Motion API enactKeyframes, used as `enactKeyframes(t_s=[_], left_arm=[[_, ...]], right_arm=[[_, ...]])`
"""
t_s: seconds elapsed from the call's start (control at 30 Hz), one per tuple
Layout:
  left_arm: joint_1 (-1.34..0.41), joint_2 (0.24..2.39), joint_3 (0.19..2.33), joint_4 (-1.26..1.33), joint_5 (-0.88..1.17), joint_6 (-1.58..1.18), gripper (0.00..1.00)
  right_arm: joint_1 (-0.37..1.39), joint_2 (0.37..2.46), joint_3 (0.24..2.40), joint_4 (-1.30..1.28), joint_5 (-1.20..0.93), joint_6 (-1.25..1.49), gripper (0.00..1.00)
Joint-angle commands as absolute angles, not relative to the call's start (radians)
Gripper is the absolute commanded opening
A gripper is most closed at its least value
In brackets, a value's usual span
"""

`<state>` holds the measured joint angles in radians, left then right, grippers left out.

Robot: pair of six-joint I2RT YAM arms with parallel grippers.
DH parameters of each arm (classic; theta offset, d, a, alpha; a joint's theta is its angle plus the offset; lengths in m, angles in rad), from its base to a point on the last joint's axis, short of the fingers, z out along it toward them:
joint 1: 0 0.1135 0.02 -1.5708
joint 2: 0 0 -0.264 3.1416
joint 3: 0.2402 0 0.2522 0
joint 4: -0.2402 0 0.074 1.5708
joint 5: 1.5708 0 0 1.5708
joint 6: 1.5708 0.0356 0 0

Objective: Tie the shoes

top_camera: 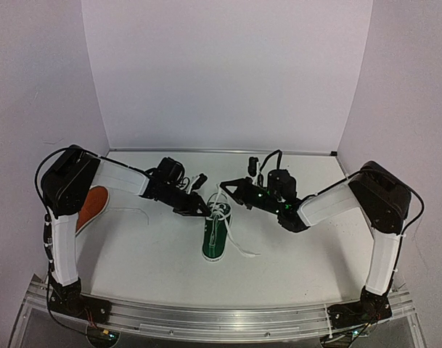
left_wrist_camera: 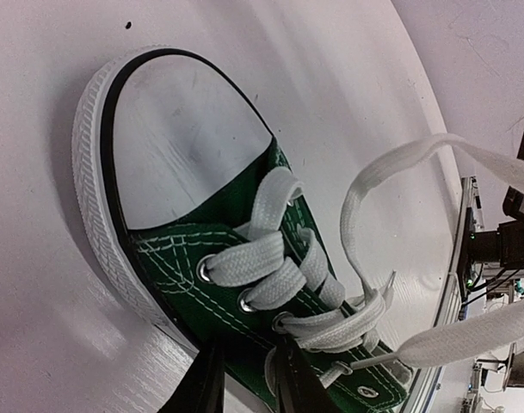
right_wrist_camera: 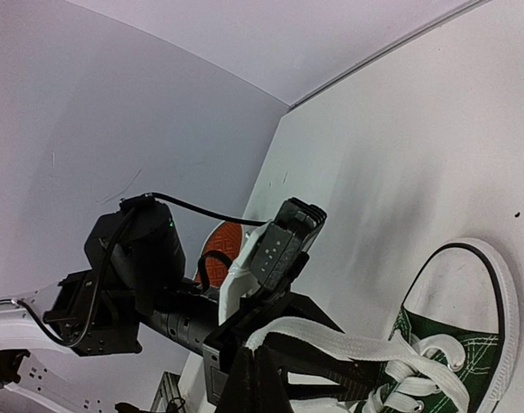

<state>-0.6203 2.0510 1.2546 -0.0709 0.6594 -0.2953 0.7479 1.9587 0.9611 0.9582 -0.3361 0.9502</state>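
At far left, the orange-red canvas sneaker (top_camera: 92, 205) is seen lying apart. The left gripper (left_wrist_camera: 249, 360) is held narrowly parted and empty beside the eyelets of the dark green canvas sneaker (top_camera: 215, 238). Its flat white lace (right_wrist_camera: 330, 344) is pinched in the closed right gripper (top_camera: 226, 186). That tension should be kept while a loop is formed.

Bright, even light — soft shadow beside the dark green canvas sneaker (left_wrist_camera: 180, 245), sheen on the white table (left_wrist_camera: 89, 361) lower left, flat white lace (left_wrist_camera: 468, 338) blurred far right.
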Motion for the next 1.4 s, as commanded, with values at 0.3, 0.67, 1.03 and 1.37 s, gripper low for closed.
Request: enactKeyframes(t_s=[0.3, 0.67, 1.03, 1.37], left_arm=[[-0.652, 2.031, 1.294, -0.114, 0.7, -0.223, 0.35], [-0.652, 2.019, 1.285, -0.133, 0.676, -0.203, 0.15], [-0.646, 1.945, 1.267, -0.093, 0.673, -0.285, 0.0], [-0.621, 1.913, 1.252, -0.08, 0.672, -0.342, 0.0]], right_arm=[[0.753, 1.973, 0.968, 0.99, -0.317, 0.932, 0.0], [0.754, 1.954, 0.953, 0.985, -0.3, 0.926, 0.0], [0.755, 1.958, 0.954, 0.983, -0.3, 0.911, 0.0], [0.764, 1.975, 0.952, 1.013, -0.279, 0.891, 0.0]])
